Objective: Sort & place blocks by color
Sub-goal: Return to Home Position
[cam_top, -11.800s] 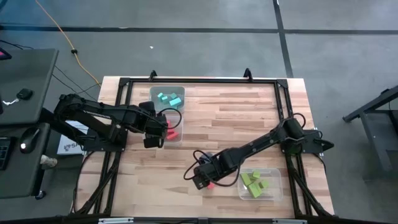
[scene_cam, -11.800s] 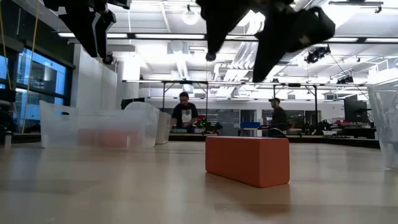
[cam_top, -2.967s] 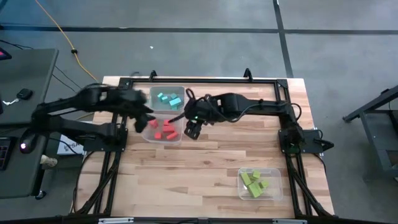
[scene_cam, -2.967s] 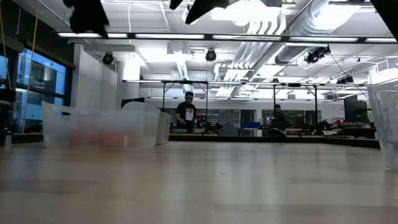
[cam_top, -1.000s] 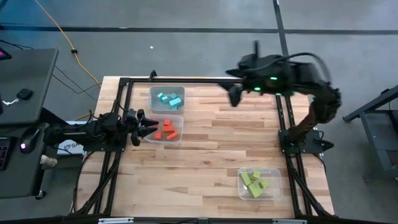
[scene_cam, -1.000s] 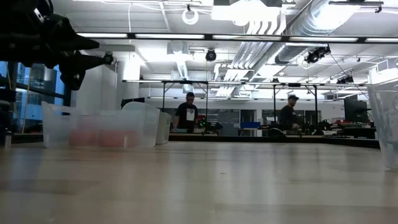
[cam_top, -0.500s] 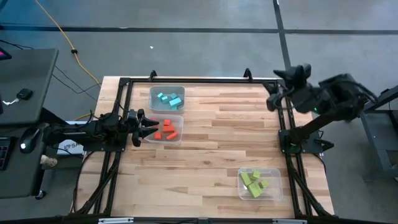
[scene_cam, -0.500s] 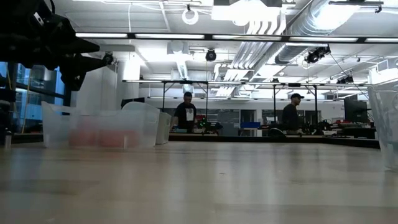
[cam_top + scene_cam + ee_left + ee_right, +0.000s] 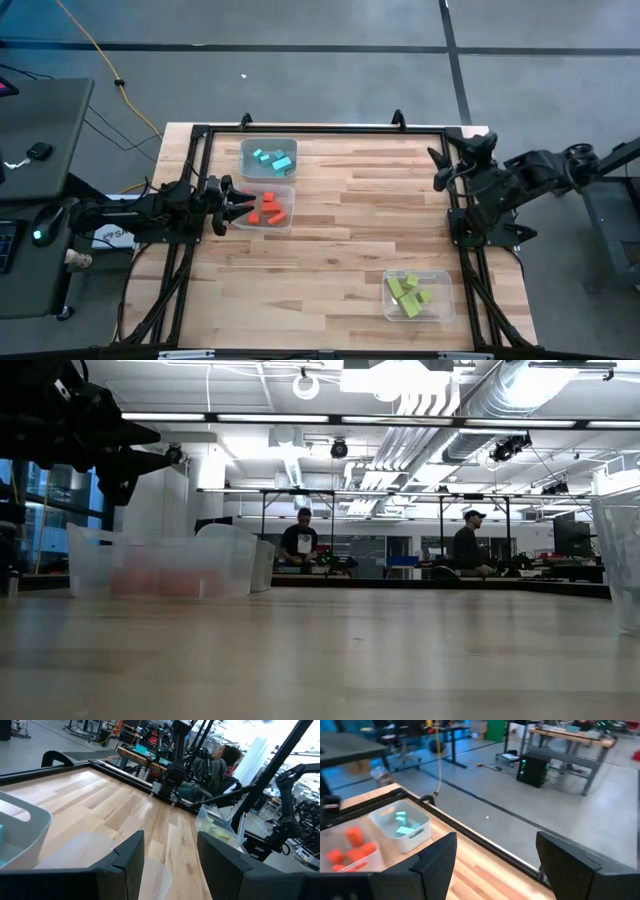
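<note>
My left fingers hover spread and empty at the tabletop's left edge, just beside the orange blocks in their bin. The cyan blocks lie in the next bin. My right fingers are spread and empty at the right edge. The green blocks lie in a third bin, well apart on the right.

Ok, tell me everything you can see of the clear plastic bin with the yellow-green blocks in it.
The clear plastic bin is a shallow, round-cornered rectangular tub standing upright on the wooden table, on the right arm's side. A loose heap of yellow-green blocks lies inside, overlapping, so their count is unclear. Neither the open right gripper nor the open left gripper is near it.
</note>
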You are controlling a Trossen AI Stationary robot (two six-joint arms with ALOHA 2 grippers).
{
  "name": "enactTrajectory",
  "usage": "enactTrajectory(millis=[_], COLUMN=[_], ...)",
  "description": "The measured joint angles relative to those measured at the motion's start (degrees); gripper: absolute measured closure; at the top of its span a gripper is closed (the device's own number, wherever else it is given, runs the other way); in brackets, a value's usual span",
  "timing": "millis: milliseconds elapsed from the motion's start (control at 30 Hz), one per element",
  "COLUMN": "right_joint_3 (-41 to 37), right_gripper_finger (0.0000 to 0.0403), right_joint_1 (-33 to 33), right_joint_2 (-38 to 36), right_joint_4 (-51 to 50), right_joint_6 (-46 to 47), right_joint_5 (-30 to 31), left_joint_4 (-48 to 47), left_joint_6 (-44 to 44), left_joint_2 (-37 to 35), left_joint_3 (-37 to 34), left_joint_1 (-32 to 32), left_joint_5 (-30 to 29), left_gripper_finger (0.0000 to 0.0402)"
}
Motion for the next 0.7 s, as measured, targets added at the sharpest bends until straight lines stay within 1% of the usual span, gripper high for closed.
enactTrajectory(millis=[100,200,433,600,700], right_joint_3=[-7.26,-13.73,-27.67,-38.45,-44.36], right_gripper_finger=[0.0139,0.0139,0.0139,0.0139,0.0139], right_joint_1=[0.00,0.00,0.00,0.00,0.00], right_joint_2=[-3.97,-7.77,-16.60,-22.94,-25.60], right_joint_4=[1.10,3.04,11.81,21.64,32.23], right_joint_6=[4.48,7.65,11.00,14.11,11.21], right_joint_5=[1.23,1.16,0.66,0.16,-4.35], left_joint_4=[0.00,0.00,0.00,-0.02,-0.02], left_joint_6=[0.00,0.00,0.00,0.01,0.52], left_joint_2=[0.00,0.00,-0.02,0.00,0.00], left_joint_3=[0.00,0.00,0.00,0.00,0.00], left_joint_1=[0.00,0.00,0.02,0.01,0.00], left_joint_5=[0.00,0.00,-0.02,-0.02,-0.02], left_gripper_finger=[0.0245,0.0245,0.0245,0.0245,0.0245])
